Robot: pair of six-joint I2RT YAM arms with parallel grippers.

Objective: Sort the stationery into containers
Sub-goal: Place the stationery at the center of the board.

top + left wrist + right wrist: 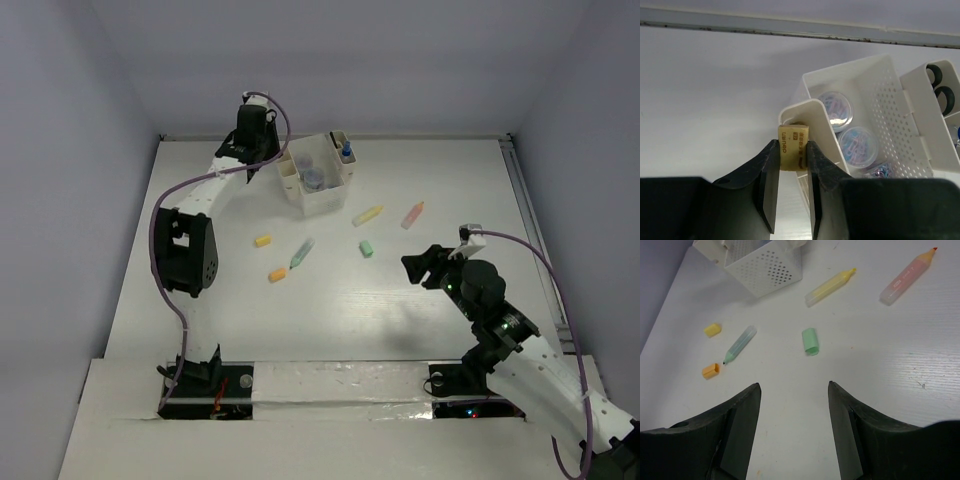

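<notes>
Eraser [793, 149]: tan block w/ print

A white table [330, 310] stands enclosed by pale grey walls [400, 60] on three sides.

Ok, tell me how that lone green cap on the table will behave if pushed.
The green cap looks like a short rounded tube lying on its side, so it would probably roll if nudged sideways. It seems thin plastic, so likely light and quick to skid on the smooth table.
</notes>
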